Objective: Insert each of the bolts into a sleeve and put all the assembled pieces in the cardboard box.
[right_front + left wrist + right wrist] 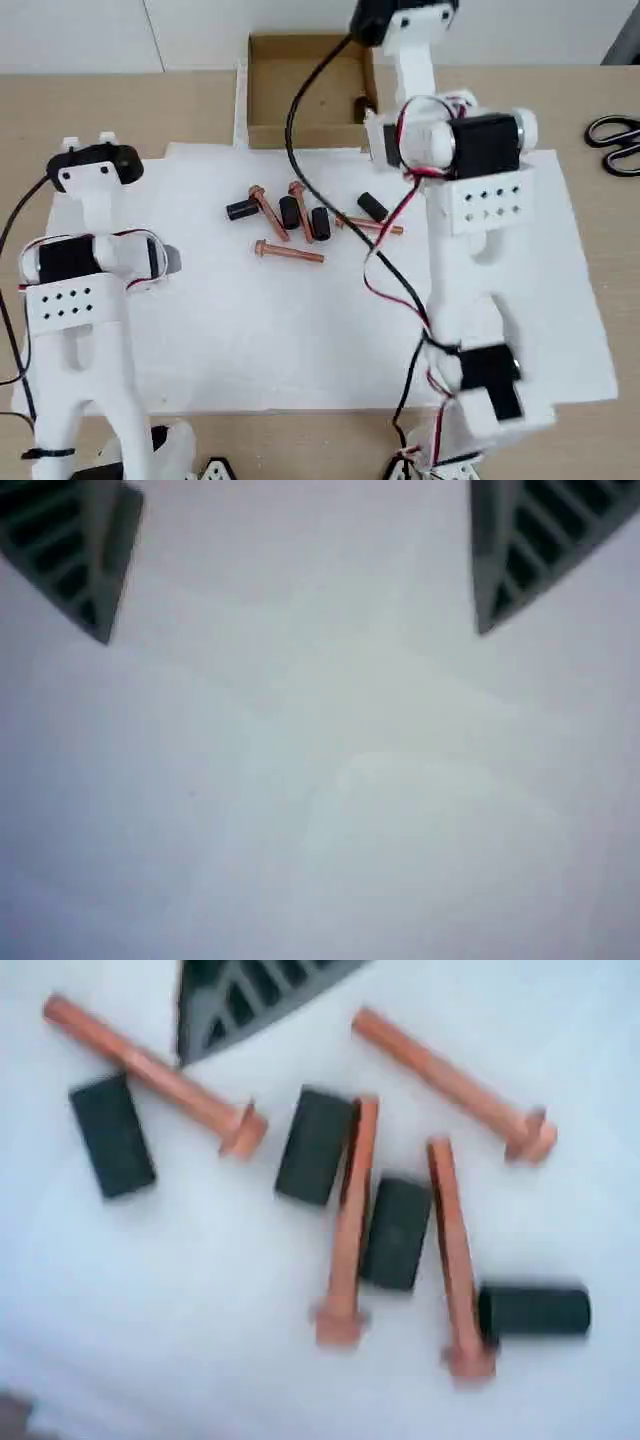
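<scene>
The wooden table [600, 90] is the widest thing under me, and most of it is covered by a white sheet [250, 330]. My left arm [80, 290] stands over the sheet's left part and my right arm [480, 200] rises along its right side toward the far edge. The cardboard box [300, 135] sits open at the sheet's far edge, just beside my right arm's upper end. A pair of scissors [615, 145] lies on the bare table at the right. My left gripper [295, 630] hangs over plain sheet with its jaws wide apart and nothing between them. Of my right gripper [240, 1005] I see one finger above the parts, so I cannot tell how its jaws stand. Four copper bolts [288, 251] lie loose in the sheet's middle, short of the box. Four black sleeves [320, 222] lie scattered among them, some touching a bolt's side.
</scene>
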`<state>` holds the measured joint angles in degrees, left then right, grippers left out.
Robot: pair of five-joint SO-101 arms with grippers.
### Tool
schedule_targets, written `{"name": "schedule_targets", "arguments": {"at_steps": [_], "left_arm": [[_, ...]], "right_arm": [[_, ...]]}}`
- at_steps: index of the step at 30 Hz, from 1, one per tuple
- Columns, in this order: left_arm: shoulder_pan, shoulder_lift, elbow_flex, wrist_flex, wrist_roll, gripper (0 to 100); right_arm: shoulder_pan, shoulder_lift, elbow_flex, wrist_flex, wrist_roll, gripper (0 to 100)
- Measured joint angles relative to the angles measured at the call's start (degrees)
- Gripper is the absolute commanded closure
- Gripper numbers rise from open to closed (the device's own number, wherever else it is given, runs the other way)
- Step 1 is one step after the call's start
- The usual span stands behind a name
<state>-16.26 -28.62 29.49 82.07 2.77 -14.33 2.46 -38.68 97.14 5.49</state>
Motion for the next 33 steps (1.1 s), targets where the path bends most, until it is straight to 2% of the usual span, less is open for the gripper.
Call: {"name": "schedule_targets", "arguments": {"at_steps": [5, 10, 13, 16, 24, 29, 33], "left_arm": [[0.26, 0.0, 1.05, -1.41, 0.18, 78], [0.44, 0.0, 5.36, -4.84, 3.08, 78], [0.44, 0.0, 7.38, -6.42, 3.52, 78], [0.44, 0.0, 7.74, -6.86, 3.52, 78], [0.44, 0.0, 8.09, -7.12, 6.59, 78], [0.44, 0.0, 8.09, -7.12, 6.95, 78], [0.44, 0.0, 8.09, -7.12, 7.38, 78]], "right_arm": [[-0.09, -12.57, 22.68, 0.0, 5.19, 79.0], [1.85, -14.86, 30.33, -1.49, 3.69, 79.0], [4.66, -14.15, 30.51, -5.36, -2.73, 79.0], [5.36, -10.29, 30.51, -7.12, -4.04, 78.9], [2.9, 9.93, 25.76, -7.74, 5.63, 79.0], [3.16, 18.99, 13.71, -7.74, 6.95, 78.8], [2.9, 21.54, 10.55, -7.74, 8.0, 78.7]]}}
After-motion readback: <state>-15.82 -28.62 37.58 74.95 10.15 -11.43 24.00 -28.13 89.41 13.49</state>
